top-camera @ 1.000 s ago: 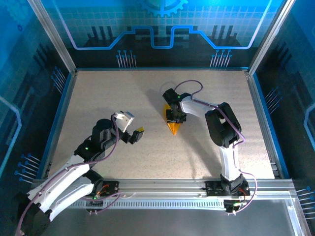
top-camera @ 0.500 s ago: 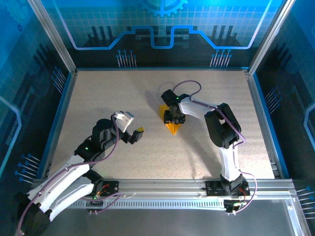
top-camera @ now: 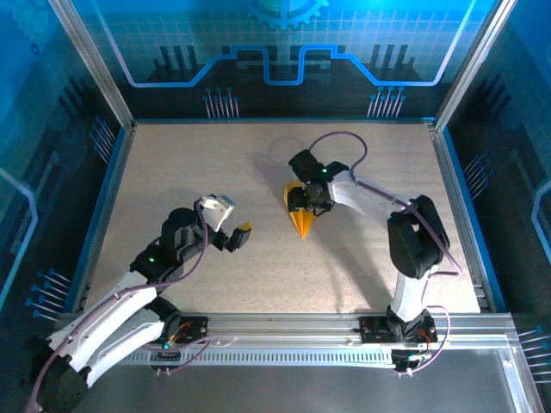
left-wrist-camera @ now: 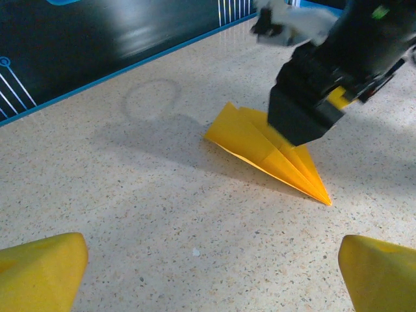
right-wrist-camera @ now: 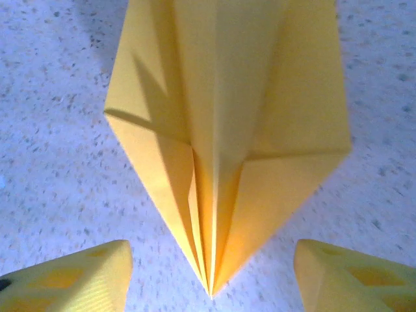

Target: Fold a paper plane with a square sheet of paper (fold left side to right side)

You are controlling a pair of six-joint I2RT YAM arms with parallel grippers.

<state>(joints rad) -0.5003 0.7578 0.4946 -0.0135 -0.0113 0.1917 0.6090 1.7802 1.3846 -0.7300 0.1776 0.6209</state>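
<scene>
The yellow-orange paper plane lies on the speckled table as a pointed dart, its tip toward the near edge. In the right wrist view the paper plane shows its centre crease and folded wings. My right gripper hovers just over its wide end, open; its yellow fingertips stand on either side of the tip without touching it. My left gripper waits open to the left of the plane, with bare table between its pads. From there the paper plane lies ahead under the right gripper.
A blue rim and aluminium posts fence the table on all sides. The right arm's cable loops above the wrist. Both arm bases sit along the near rail.
My right gripper has opened and let go of the plane, lifting slightly; its elbow has swung to the right. The left arm has not moved.
</scene>
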